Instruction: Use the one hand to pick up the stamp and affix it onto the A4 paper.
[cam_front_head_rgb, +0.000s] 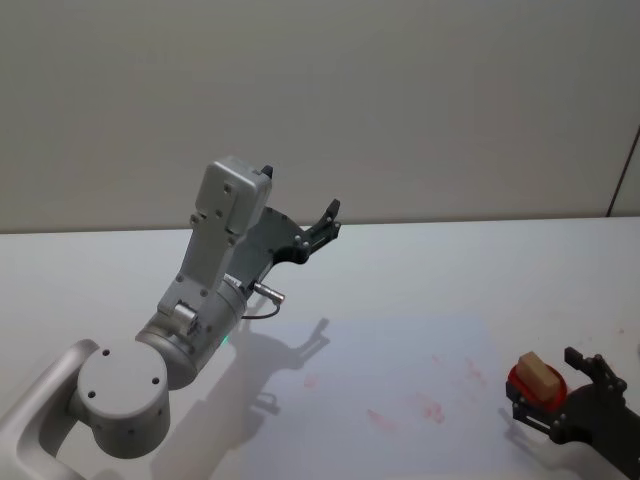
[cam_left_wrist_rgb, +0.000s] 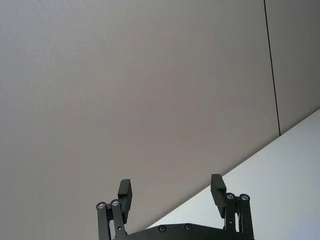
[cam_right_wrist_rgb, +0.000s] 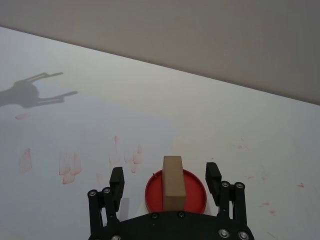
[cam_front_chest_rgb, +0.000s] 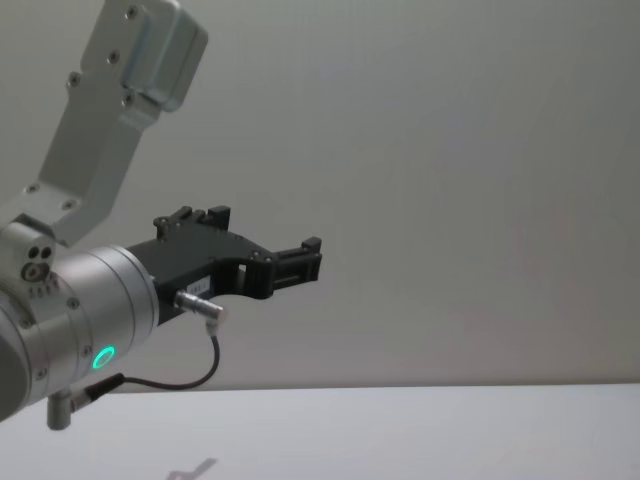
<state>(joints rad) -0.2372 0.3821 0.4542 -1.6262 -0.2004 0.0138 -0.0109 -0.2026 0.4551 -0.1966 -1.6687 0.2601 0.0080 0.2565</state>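
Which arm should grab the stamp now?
Right. The right gripper hangs open around the stamp, which stands on the red pad beside the paper. The left gripper is raised, open, pointing at the wall.

Plain grey-beige wall (cam_front_head_rgb: 400, 100) closes the rear, broken by one dark vertical seam (cam_left_wrist_rgb: 271, 65). White table (cam_front_head_rgb: 450, 270) meets it along a straight line. Light is even, with a soft shadow (cam_right_wrist_rgb: 35, 92) on the tabletop.

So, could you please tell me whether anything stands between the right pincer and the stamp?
Nothing visible does. The right pincer is open around the wooden stamp, which stands on a red ink pad beside the A4 paper. The left pincer is raised, well clear.
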